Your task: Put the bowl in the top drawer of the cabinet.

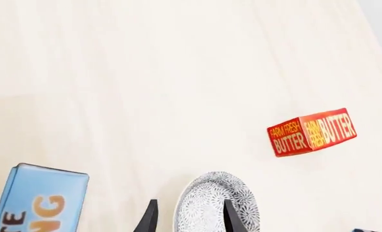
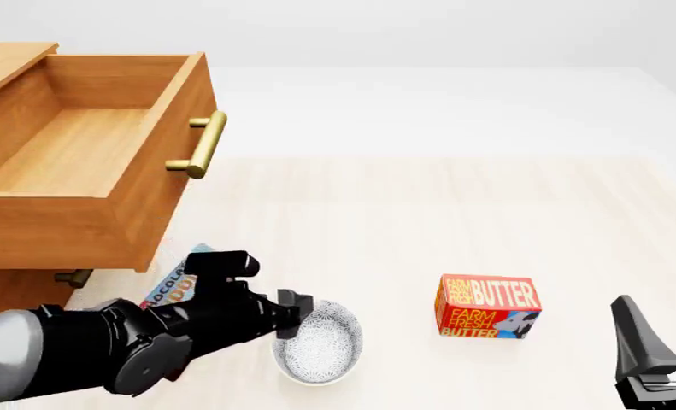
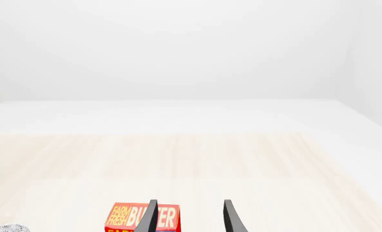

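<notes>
Front view: bowl (image 2: 320, 352) upright, mouth upward, round, left gripper (image 2: 296, 318) parted astride its rim; right gripper (image 2: 657, 329) parted, empty.

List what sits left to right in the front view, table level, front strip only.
Left gripper at the bowl's rim → bowl → butter box → right gripper.

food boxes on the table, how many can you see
2. The red butter box stands to the right of the bowl. A blue box lies left of the bowl, by the cabinet, partly hidden behind the left arm. More could be hidden.
</notes>
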{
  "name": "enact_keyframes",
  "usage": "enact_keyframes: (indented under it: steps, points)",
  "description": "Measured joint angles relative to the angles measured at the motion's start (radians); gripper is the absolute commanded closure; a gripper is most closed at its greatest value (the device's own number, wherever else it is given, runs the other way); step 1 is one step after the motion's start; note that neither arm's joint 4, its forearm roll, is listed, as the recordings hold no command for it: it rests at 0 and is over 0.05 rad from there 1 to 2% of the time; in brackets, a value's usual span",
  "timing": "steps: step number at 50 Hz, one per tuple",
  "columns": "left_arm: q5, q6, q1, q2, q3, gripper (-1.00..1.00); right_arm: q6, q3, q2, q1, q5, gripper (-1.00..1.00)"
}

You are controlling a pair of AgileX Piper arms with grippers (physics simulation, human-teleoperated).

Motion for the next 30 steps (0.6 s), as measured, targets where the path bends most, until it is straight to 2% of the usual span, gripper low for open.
enact_keyframes:
  steps: [30]
  points:
    - [-0.064,-0.039,0.006,0.095,0.012,-1.0,0.0,0.0,0.0,0.0,0.0,-1.0]
